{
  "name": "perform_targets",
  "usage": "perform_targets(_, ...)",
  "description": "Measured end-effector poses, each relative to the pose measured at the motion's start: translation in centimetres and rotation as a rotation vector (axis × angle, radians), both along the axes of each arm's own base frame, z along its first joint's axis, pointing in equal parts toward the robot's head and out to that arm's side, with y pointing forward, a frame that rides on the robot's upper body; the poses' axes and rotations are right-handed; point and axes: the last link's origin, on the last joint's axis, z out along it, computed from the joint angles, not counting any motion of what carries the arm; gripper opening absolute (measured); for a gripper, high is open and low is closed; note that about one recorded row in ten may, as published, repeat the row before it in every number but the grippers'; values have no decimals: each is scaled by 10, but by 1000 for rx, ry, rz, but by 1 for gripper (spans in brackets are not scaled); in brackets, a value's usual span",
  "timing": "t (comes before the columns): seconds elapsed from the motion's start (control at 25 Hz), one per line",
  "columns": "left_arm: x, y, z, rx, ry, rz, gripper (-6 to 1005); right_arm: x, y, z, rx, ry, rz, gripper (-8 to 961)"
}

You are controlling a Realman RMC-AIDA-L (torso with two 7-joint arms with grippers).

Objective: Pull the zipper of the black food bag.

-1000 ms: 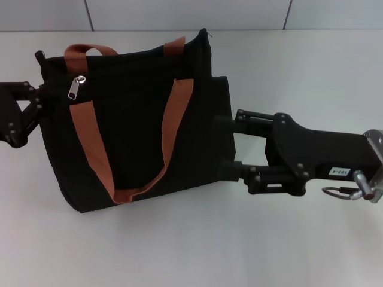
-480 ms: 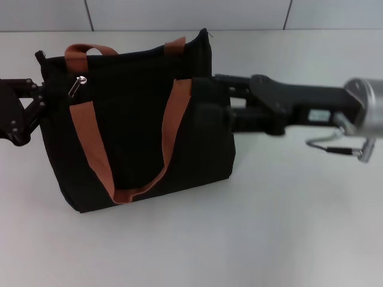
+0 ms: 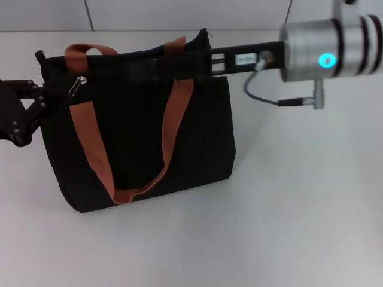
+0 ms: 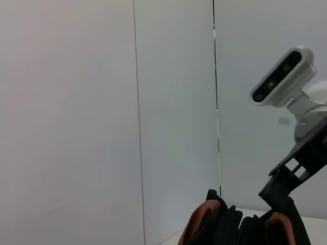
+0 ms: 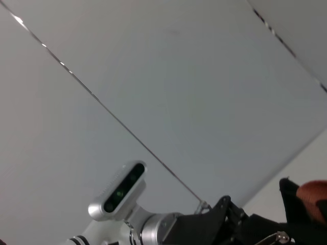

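The black food bag (image 3: 140,125) is seen from above and in front by the head camera. Both wrist cameras are tilted up at the wall panels (image 4: 102,102); the bag's top edge is shared.

You have the black food bag (image 3: 140,125) standing upright on the table (image 3: 287,209), left of centre, with the wall behind it. The zipper (image 3: 76,85) sits near the bag's upper left corner, just above where the left strap runs down the front, and the left gripper (image 3: 21,113) is against the bag's left side at about that height. The right gripper (image 3: 173,63) reaches in from your right along the bag's top edge, lying across the upper front between the two strap tops, well to the right of the zipper.
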Motion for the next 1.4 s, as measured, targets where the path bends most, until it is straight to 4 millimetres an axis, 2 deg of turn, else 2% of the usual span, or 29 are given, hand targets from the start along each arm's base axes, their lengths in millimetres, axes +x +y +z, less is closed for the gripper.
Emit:
perform_targets(0.4, -3, 0, 5, 28, -13, 16, 54, -37, 10, -11, -128, -116, -101, 775)
perform_targets(1.08, -2, -1, 2, 26, -22, 16, 60, -52, 14, -31, -157, -227, -169, 760)
perform_targets(1.28, -1, -1, 2, 26, -22, 14, 62, -52, 17, -32, -161, -229, -208, 563)
perform_targets(1.4, -1, -1, 1, 24, -24, 11, 63, -52, 17, -32, -166, -229, -219, 483)
